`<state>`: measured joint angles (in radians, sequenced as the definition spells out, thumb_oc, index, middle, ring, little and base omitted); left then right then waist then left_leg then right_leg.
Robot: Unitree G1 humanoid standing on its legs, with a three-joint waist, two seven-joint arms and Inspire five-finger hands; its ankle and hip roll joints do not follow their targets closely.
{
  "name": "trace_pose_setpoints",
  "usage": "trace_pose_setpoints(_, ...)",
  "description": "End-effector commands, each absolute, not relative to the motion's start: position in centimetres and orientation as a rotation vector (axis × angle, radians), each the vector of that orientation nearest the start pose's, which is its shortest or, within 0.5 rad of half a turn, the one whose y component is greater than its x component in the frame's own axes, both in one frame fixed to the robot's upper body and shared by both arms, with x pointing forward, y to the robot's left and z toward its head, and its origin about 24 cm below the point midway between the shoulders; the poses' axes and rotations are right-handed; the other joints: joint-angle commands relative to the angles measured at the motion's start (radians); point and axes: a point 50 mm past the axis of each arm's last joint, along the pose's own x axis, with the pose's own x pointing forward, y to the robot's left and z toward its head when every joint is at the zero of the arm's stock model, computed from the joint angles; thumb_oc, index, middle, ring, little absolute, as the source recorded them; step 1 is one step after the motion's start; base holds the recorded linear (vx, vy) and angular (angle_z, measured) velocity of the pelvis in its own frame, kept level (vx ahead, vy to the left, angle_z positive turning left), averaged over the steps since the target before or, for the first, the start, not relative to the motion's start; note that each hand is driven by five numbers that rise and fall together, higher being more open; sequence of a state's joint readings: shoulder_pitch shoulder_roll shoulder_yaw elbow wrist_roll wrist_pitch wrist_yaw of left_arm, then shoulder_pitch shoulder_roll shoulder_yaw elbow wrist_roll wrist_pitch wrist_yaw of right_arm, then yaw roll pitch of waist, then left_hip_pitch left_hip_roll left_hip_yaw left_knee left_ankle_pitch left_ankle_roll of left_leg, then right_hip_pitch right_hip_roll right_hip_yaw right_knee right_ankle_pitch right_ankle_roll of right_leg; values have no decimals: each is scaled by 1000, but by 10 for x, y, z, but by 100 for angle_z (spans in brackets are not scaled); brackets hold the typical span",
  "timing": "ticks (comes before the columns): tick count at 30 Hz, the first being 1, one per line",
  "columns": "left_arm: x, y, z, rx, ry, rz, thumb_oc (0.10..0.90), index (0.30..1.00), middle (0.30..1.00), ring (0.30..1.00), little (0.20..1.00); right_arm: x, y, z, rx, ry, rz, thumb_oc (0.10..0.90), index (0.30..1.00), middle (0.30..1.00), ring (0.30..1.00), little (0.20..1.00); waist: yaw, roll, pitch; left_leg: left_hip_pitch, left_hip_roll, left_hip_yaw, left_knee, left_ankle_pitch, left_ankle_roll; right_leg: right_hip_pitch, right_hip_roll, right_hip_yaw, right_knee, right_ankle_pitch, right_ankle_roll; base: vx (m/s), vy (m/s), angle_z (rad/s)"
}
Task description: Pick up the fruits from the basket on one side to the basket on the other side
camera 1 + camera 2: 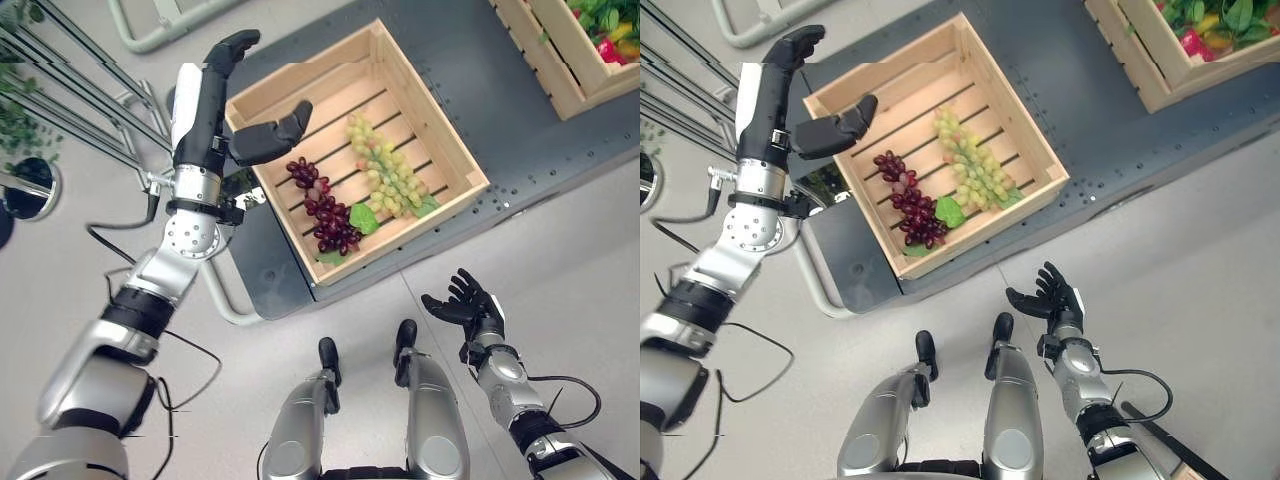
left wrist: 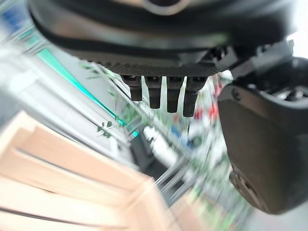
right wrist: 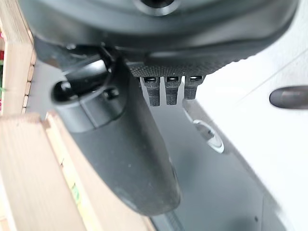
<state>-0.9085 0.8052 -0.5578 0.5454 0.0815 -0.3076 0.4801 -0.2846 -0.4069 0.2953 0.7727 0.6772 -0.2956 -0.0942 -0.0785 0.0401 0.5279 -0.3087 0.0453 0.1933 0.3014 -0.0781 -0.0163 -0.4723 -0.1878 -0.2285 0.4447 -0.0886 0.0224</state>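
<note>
No text, label, number or sign can be read anywhere. The wooden crate (image 1: 452,135) holding the grapes has plain, unmarked boards, and the second crate (image 1: 560,75) at the far edge is likewise bare. The dark platform (image 1: 520,120) under them carries only small rivets or holes. The blurred background past the left hand (image 2: 255,139) may hold print, but nothing there is legible.

eyes: overhead, share wooden crate (image 1: 355,150) | wrists — close along fingers, left one blurred — perhaps crate edge
</note>
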Motion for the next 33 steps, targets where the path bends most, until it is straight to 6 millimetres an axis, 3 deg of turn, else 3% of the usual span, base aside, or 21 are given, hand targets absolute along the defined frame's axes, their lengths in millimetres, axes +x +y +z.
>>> trace_pose_setpoints(1, 357, 210, 303, 1226, -959, 339, 800, 900, 900, 900, 900, 289, -232, 7, 122, 75, -104, 800, 900, 900, 900, 900, -26, -26, -8, -116, 40, 37, 162, -86, -1, -14, 27, 34, 56, -72, -2, 0, 0, 0)
trace_pose_setpoints(3, 359, 208, 309, 1328, -980, 350, 800, 900, 900, 900, 900, 290, -233, 9, 117, 74, -102, 800, 900, 900, 900, 900, -29, -29, -8, -143, 47, 40, 175, -86, -1, -39, 29, 37, 64, -69, -1, -1, 9, 2)
trace_pose_setpoints(5, 367, 205, 316, 1587, -952, 343, 800, 900, 900, 900, 900, 297, -237, 14, 97, 80, -106, 800, 900, 900, 900, 900, -40, -33, -8, -188, 62, 50, 194, -87, 0, -83, 36, 45, 74, -64, 3, 0, 44, -7)
trace_pose_setpoints(7, 371, 203, 318, 1723, -927, 327, 800, 900, 900, 900, 900, 301, -238, 17, 92, 79, -111, 800, 900, 900, 900, 900, -43, -34, -8, -208, 67, 52, 201, -87, -1, -100, 38, 46, 75, -61, 6, -3, 20, -3)
trace_pose_setpoints(11, 381, 203, 313, 2114, -750, 219, 800, 900, 900, 900, 900, 313, -245, 28, 81, 63, -117, 800, 900, 900, 900, 900, -49, -33, -8, -261, 78, 65, 215, -70, 2, -149, 41, 53, 66, -32, 8, -31, 25, -2)
trace_pose_setpoints(16, 386, 210, 310, 2390, -543, 192, 800, 900, 900, 900, 900, 320, -245, 34, 72, 63, -97, 800, 900, 900, 900, 900, -53, -29, -8, -281, 84, 73, 219, -69, -4, -169, 39, 58, 55, -21, 17, -26, 43, -6)
trace_pose_setpoints(26, 386, 220, 329, 2530, -405, 343, 800, 900, 900, 900, 900, 324, -237, 37, 81, 48, -73, 800, 900, 900, 900, 900, -42, -35, -8, -315, 87, 68, 215, -59, -11, -194, 35, 44, 41, -8, 26, -13, -5, 2)
trace_pose_setpoints(33, 385, 220, 337, 2531, -451, 363, 800, 900, 900, 900, 900, 322, -237, 35, 88, 47, -92, 800, 900, 900, 900, 900, -37, -41, -8, -324, 82, 62, 199, -51, -12, -202, 41, 38, 21, 4, 32, -11, -9, 3)
